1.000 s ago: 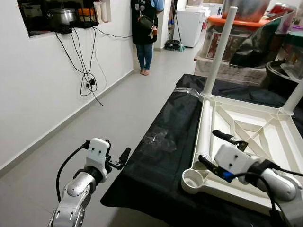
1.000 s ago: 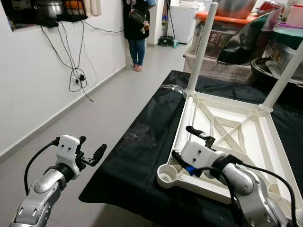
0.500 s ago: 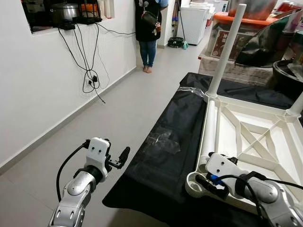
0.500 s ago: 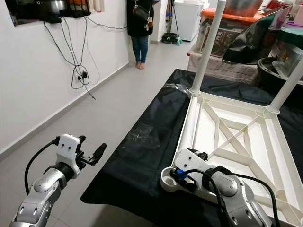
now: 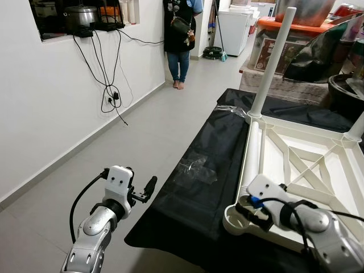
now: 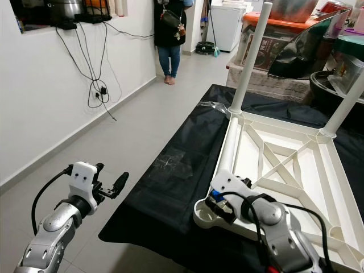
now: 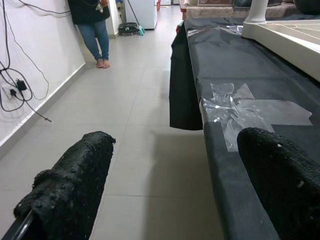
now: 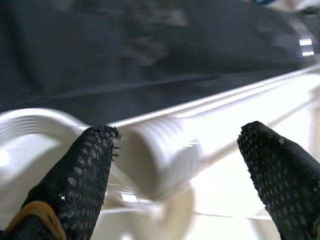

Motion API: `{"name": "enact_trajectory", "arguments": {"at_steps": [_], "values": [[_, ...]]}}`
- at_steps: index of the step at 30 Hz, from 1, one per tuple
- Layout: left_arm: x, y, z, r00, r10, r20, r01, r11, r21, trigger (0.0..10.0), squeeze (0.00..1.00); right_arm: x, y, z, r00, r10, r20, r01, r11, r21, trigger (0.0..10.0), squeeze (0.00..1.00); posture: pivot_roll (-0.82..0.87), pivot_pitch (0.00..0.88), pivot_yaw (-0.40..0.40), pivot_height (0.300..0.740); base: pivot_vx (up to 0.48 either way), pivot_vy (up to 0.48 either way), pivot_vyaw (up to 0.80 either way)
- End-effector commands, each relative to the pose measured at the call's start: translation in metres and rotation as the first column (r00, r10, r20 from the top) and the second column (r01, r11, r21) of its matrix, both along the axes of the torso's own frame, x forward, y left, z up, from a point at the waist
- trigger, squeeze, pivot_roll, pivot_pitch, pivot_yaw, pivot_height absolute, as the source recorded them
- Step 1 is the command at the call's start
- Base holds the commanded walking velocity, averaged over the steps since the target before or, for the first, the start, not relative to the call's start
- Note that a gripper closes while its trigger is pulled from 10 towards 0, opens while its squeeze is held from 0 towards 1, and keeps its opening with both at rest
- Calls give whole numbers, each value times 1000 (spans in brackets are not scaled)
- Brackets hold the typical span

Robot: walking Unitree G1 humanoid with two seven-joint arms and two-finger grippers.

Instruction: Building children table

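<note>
White plastic children's table (image 5: pixel 301 165) lying upside down on the black-covered bench (image 5: pixel 199 193), ribbed underside up, two legs (image 5: pixel 272 61) standing upright in the far corner sockets, a loose leg (image 5: pixel 251 159) lying along the left rim, near corner socket (image 5: pixel 233 218) empty.

Open grey floor (image 5: pixel 142 136) runs between the white wall (image 5: pixel 40 108) and the black-draped bench (image 5: pixel 193 193); a person (image 5: pixel 179 40) stands at its far end; hanging cables (image 5: pixel 108 74) line the wall; on the bench, the upturned table (image 6: pixel 284 165) and its upright legs (image 6: pixel 250 57) crowd the right gripper (image 6: pixel 219 207), whose fingers straddle a loose leg (image 8: pixel 165 155).
</note>
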State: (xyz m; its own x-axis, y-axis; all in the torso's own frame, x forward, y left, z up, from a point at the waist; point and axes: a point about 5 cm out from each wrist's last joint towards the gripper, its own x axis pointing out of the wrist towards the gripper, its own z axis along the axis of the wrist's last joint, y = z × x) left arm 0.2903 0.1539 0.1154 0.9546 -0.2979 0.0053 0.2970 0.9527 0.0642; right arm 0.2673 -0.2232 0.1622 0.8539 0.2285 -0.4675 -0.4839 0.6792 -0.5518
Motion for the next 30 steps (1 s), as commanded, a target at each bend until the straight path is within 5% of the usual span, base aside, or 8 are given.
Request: {"name": "enact_trajectory", "arguments": {"at_steps": [1,6,30], "values": [[1,0,-1,1000,-3,-1,3,1000,9,10000,0,0,-2,4,1000,-5,4,5,1000,5,10000,0,4,0,-88,740,0,0,0],[1,-5,-3,1000,-14,-6,14,1000,9,10000,0,1,-10,9,1000,-18,-7,18,1000,-12,10000,0,0,0,-89,740,0,0,0],[3,-1,-3,1000,-7,-3,7,1000,29,10000,0,2,-2,-7,999,-16,-27,14,996,-86,10000,0,10,0,-88,740,0,0,0]]}}
